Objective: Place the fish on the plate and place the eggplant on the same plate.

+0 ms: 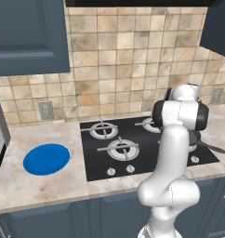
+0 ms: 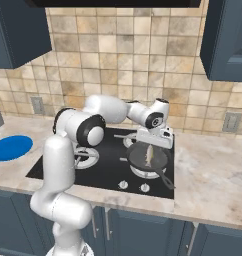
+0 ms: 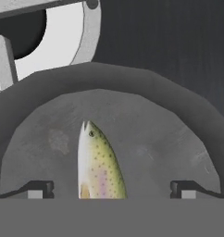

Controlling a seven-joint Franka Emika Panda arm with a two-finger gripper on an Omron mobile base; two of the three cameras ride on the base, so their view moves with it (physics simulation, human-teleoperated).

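I've got the two-finger gripper (image 3: 109,190) hanging right over the dark round frying pan (image 2: 148,156) on the black stovetop (image 1: 133,148), fingers spread wide with the slim speckled olive-green fish (image 3: 99,164) lying between them, not touched yet. Spread like that, they can straddle it before closing. The flat bright blue plate (image 1: 46,159) waits well apart on the beige counter (image 1: 49,186), left of the burners.
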